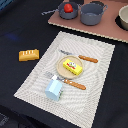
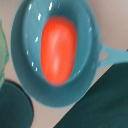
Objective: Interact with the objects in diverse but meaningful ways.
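Orange-yellow bread [image 1: 28,54] is seen alone on the dark table [image 1: 15,30] at the exterior view's left, with the blue carton [image 1: 54,89] and the butter [image 1: 72,66] on its plate [image 1: 64,71] further right on the mat [image 1: 95,75]. Beyond them, the red food [image 2: 58,49] lies in a small pot [image 2: 30,60], filling the wrist view, beside a grey pot [image 1: 93,13]. No tool is shown, so its state cannot be told; a grasp of the red food is judged the step, best made centred across its narrow width and clear of the pot wall.
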